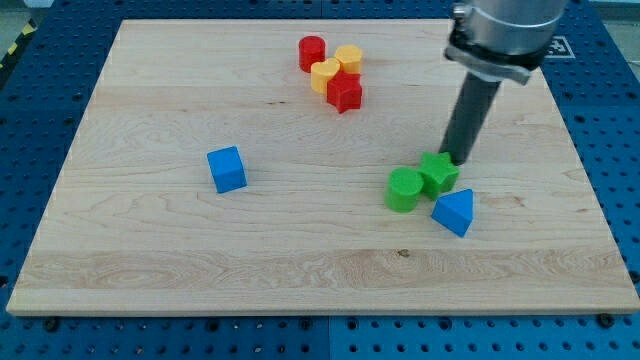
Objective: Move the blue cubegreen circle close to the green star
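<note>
The blue cube [227,169] sits alone at the view's left of centre on the wooden board [150,260]. The green circle [405,189] stands right of centre, touching the green star [439,172] on the star's left. My tip [457,158] is just behind the green star, at its upper right edge, and seems to touch it. The dark rod rises from there to the view's top right.
A blue triangle [454,211] lies just below and right of the green star. Near the top centre a cluster holds a red cylinder [312,52], a yellow block [349,58], a yellow heart [325,74] and a red star [344,93].
</note>
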Controlling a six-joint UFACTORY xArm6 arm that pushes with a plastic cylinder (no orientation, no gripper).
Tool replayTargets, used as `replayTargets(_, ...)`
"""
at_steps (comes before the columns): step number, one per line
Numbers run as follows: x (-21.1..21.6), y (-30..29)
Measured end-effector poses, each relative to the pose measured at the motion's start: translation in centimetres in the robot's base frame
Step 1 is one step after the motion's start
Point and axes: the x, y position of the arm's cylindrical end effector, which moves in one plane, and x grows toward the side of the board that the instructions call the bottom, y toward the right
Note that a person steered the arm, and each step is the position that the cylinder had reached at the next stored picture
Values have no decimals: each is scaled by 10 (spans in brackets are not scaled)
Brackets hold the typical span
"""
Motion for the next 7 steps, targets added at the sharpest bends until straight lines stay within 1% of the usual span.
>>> replayTargets(1,11,-23)
replayTargets(2,12,-32)
replayTargets(3,11,-101)
replayTargets(4,11,-151)
replayTargets(5,3,-158)
replayTargets(6,-38,-195)
replayTargets(7,-36,-262)
